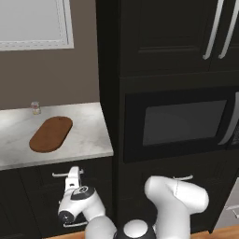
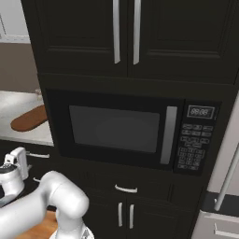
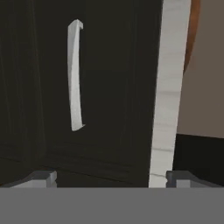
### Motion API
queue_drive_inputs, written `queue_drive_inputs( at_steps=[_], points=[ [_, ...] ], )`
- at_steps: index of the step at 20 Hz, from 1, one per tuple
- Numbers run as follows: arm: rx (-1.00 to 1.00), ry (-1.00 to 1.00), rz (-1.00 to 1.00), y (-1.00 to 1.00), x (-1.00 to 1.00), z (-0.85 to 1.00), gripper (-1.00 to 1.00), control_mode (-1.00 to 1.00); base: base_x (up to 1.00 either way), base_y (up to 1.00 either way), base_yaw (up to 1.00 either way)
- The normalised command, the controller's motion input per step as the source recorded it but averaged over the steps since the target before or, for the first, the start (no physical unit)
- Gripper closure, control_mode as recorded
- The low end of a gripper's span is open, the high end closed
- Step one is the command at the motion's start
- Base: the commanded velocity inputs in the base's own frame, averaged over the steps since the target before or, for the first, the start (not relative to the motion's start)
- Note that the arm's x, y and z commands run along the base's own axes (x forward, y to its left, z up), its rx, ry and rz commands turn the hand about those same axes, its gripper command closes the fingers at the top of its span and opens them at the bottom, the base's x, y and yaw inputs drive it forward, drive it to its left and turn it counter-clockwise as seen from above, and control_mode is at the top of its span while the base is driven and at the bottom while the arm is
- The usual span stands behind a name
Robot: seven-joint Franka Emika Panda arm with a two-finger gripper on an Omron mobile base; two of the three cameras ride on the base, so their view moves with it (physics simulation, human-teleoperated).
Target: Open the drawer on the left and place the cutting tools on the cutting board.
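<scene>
Drawer: wide black-fronted drawer (image 1: 56, 179) with slim silver bar handle (image 3: 75, 75), lower left of the left base view, directly under the marble table edge. Closed. In the hand view the handle runs vertically through the upper left of the frame, the camera being rolled.

Gripper: white two-finger gripper (image 1: 72, 178), lower left of the left base view, nose close to the drawer front near the handle. Fingers (image 3: 43, 178) stand wide apart at the bottom corners of the hand view, holding nothing; the handle lies left of centre between them, not yet touched.

Cutting board: flat oblong brown wooden board (image 1: 51, 134), lying on the white marble table (image 1: 88, 135), middle left of the left base view. Bare.

Small glass jar (image 1: 35, 108): behind the board, near the wall.

Cutting tools: presumably inside the closed drawer.

Step in hand: approach to the handle. Next move calls for advancing, closing on the bar, then pulling straight out.
</scene>
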Motion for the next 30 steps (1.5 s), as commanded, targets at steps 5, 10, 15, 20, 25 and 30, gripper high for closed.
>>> queue_drive_inputs(
  at_steps=[5,10,15,20,25,30],
  points=[
    [0.00,-0.01,0.00,0.12,0.52,-0.31,-1.00,-1.00,0.00,0.00,0.00],
    [0.00,-0.04,0.00,0.16,0.39,-0.37,-1.00,-1.00,0.00,0.00,0.00],
    [0.00,-0.06,0.00,0.16,0.37,-0.37,-1.00,-1.00,0.00,0.00,0.00],
    [0.00,-0.07,0.00,0.14,0.38,-0.31,-1.00,-1.00,0.00,0.00,0.00],
    [0.00,-0.06,0.00,0.09,0.37,-0.22,-1.00,-1.00,0.00,0.00,0.00],
    [0.00,0.00,0.00,0.02,0.05,-0.01,-1.00,-1.00,0.00,0.00,0.00]
  ],
)
